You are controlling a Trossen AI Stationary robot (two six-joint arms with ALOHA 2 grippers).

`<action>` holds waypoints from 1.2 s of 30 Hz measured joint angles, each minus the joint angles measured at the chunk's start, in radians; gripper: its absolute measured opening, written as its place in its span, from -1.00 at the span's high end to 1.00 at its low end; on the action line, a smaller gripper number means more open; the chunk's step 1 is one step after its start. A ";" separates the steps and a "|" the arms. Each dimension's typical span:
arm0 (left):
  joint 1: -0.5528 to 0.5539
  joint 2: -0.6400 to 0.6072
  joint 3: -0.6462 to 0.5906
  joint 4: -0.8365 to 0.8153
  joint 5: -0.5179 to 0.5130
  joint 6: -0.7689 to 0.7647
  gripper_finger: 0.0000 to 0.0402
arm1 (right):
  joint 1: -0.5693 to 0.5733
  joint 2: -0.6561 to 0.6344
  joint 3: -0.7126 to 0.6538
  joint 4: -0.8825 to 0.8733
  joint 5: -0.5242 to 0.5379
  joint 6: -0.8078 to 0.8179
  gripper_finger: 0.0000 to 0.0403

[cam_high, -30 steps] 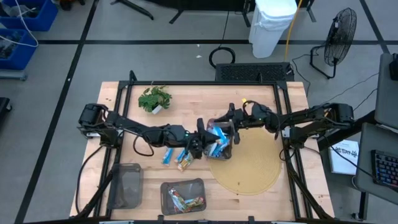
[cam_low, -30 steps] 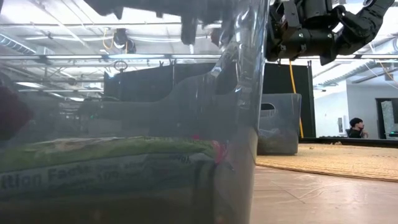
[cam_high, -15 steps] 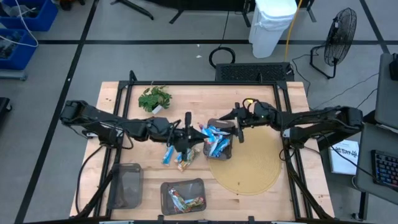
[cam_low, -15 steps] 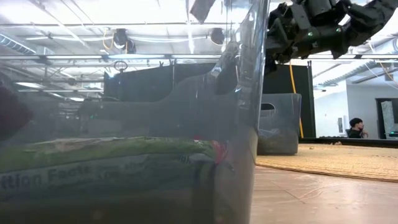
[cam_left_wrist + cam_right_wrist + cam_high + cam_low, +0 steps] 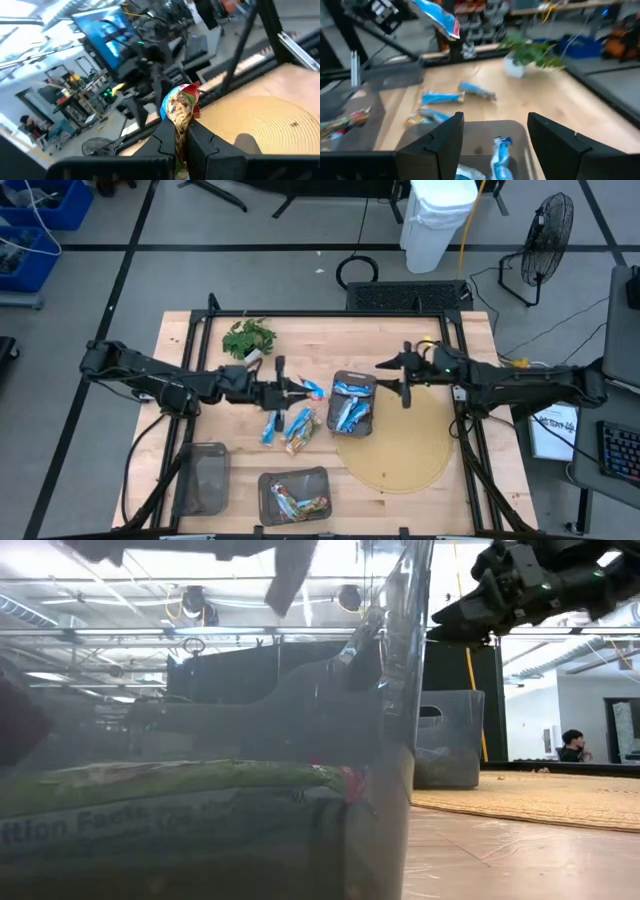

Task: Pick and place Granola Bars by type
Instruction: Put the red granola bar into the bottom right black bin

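Blue foil caught the light where the left gripper (image 5: 300, 387) clenched a granola bar (image 5: 312, 388) above the bare wood, left of the central bin (image 5: 352, 402); a second before, that gripper had been at the bin's edge, and it had since drawn back with the bar. The right gripper (image 5: 404, 380) had also withdrawn from over the bin to its right side, above the round woven mat (image 5: 400, 450), with its fingers (image 5: 445, 137) spread and nothing between them. More blue bars stayed in the bin, three loose bars (image 5: 285, 427) lay on the table below the left gripper, and a few sat in the near tray (image 5: 294, 494).

In the low view a clear container wall (image 5: 200, 740) filled most of the picture, hiding the table behind. The left wrist view showed the held bar's printed end. Open wood lay between the plant sprig (image 5: 247, 337) and the bin.
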 joint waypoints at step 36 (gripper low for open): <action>-0.124 -0.145 -0.130 -0.120 0.106 -0.616 0.92 | 0.000 -0.377 -0.393 0.410 0.197 -0.067 -0.04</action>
